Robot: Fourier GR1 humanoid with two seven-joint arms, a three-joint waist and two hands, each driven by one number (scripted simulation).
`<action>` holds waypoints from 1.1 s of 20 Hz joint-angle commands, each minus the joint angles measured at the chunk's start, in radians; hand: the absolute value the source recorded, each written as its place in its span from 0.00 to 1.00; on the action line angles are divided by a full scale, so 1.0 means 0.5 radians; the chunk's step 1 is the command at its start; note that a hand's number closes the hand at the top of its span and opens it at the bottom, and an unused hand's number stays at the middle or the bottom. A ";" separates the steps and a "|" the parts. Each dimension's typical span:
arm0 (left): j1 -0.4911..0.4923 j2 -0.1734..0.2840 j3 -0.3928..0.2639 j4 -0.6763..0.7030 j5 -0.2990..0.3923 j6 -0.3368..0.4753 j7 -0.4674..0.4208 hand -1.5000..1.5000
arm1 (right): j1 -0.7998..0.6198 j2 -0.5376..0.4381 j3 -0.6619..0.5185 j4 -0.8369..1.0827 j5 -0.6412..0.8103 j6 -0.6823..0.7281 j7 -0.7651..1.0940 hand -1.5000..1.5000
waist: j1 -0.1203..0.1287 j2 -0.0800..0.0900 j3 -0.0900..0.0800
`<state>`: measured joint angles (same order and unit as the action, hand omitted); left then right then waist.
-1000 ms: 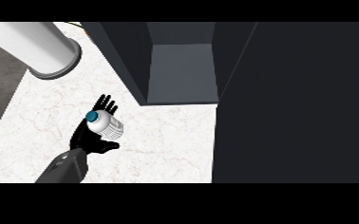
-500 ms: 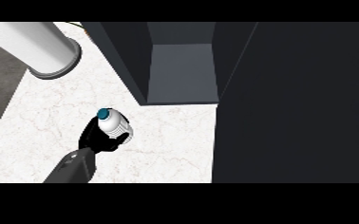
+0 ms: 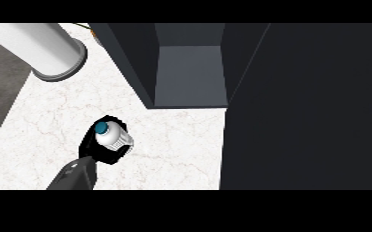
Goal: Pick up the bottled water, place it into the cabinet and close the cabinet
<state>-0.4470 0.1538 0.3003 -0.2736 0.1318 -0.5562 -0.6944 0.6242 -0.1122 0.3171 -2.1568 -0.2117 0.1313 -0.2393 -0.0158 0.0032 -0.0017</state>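
Note:
The bottled water (image 3: 114, 137), white with a blue cap, points its cap up at me in the head view. My left hand (image 3: 91, 148) is shut on it, black fingers curled round its body, over the white marble counter (image 3: 181, 142). The open cabinet (image 3: 190, 73) stands up and to the right of the bottle, its grey floor bare. The cabinet's dark door (image 3: 298, 108) fills the right side of the view. My right hand does not show.
A large white cylinder (image 3: 44, 49) lies at the upper left, partly over the counter's left edge. The counter's left edge runs down past a grey floor strip (image 3: 11, 88).
The left hand's fingers, spread behind the bottle a second ago, have curled round it. The bottle has shifted slightly toward me.

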 commanded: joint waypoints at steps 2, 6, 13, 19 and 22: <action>0.138 0.049 0.113 -0.031 0.120 -0.076 -0.209 1.00 | 0.013 -0.028 -0.066 0.081 -0.046 0.042 -0.072 0.00 | 0.010 -0.002 0.001; 0.083 0.064 0.206 -0.144 0.299 -0.142 0.001 1.00 | -0.019 0.009 0.011 0.078 0.040 -0.016 -0.044 0.00 | 0.029 -0.011 0.004; 0.300 0.000 0.110 -0.360 0.340 -0.282 0.061 1.00 | -0.008 0.026 0.109 -0.030 0.102 -0.085 0.034 0.00 | 0.032 -0.011 0.003; 0.464 -0.193 -0.033 -0.973 0.439 -0.002 0.497 1.00 | 0.072 -0.009 0.095 0.082 0.047 0.005 -0.155 0.00 | 0.042 -0.019 0.007; 0.509 -0.242 -0.080 -1.320 0.514 0.154 0.752 1.00 | 0.072 -0.013 0.111 0.088 0.044 -0.004 -0.136 0.00 | 0.044 -0.019 0.007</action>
<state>-0.2440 0.0682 0.2988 -0.7537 0.3596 -0.5256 -0.4280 0.6426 -0.1235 0.3500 -2.1400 -0.2028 0.1250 -0.2698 0.0049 -0.0053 0.0012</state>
